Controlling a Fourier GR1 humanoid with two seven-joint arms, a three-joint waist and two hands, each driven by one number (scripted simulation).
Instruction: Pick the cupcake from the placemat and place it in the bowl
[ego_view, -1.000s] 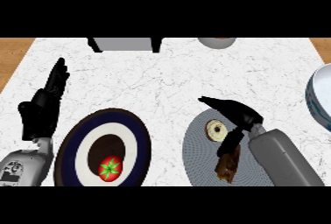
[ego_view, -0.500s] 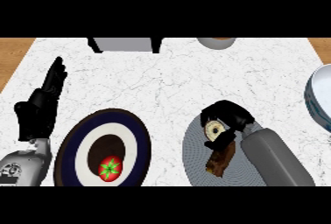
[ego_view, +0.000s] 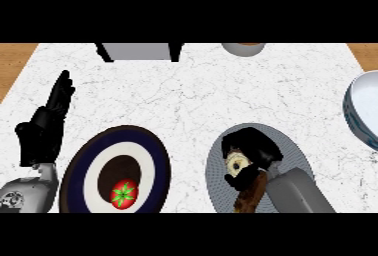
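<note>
Cream-coloured with a brown lower part, the cupcake lies on the grey round placemat near the front edge of the white marble worktop. The right robot hand is on top of it, its black fingers curled round the cupcake. The bowl, white with a blue rim, shows at the right edge, well apart from the placemat. To the left of the placemat is a dark blue and white plate with a red tomato on it. The left robot hand rests at the left side, its fingers straight and pointing up.
</note>
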